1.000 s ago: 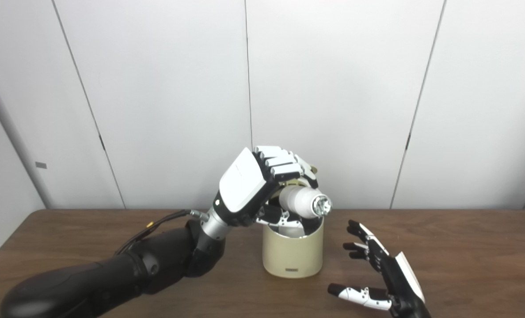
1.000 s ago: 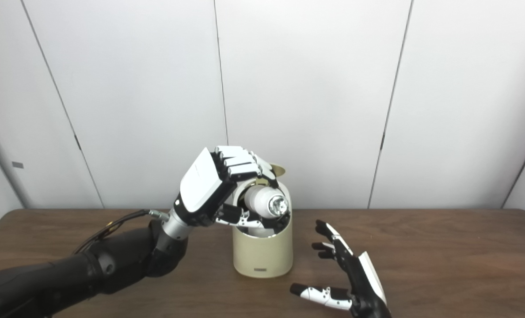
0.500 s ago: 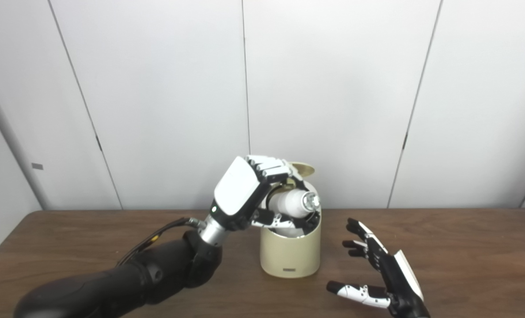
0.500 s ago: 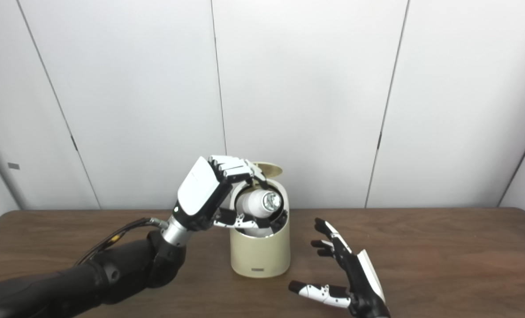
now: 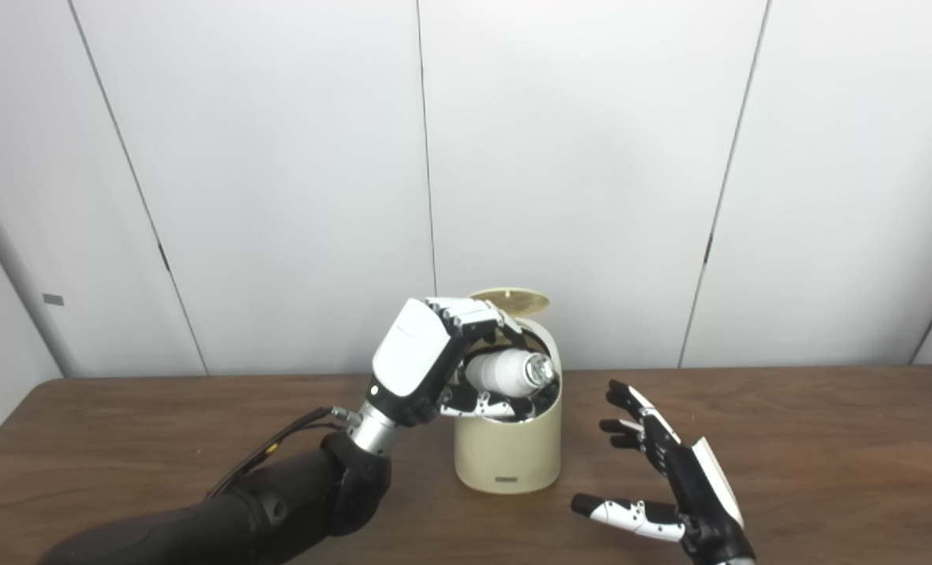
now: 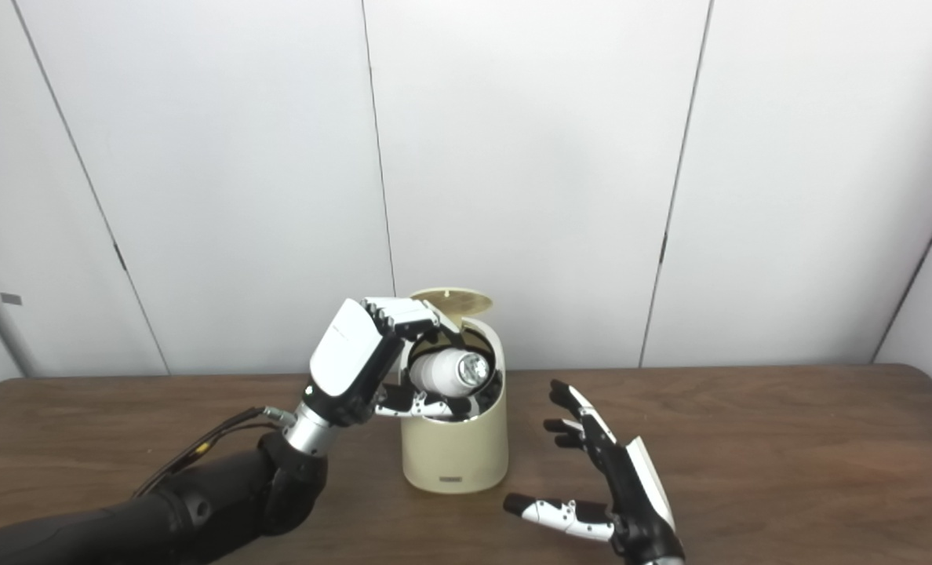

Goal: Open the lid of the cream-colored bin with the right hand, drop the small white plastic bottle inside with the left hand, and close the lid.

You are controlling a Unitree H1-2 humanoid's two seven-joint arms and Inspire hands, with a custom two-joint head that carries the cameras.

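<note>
The cream-colored bin [image 5: 507, 455] stands on the wooden table, its round lid [image 5: 511, 298] flipped up and open at the back. My left hand [image 5: 423, 362] is shut on the small white plastic bottle [image 5: 505, 371], which lies sideways with its cap end pointing right, right at the bin's mouth. It shows the same in the right eye view [image 6: 444, 370]. My right hand [image 5: 670, 486] is open and empty, fingers spread, just above the table to the right of the bin, not touching it.
The brown wooden table [image 5: 827, 463] runs wide to both sides of the bin. White wall panels [image 5: 591, 157] stand close behind the table's back edge. My left forearm [image 5: 262, 502] crosses the table's front left.
My left hand has lowered the bottle toward the bin's mouth. The lid now shows fully behind the hand. The camera has shifted a little. The right hand has hardly moved.
</note>
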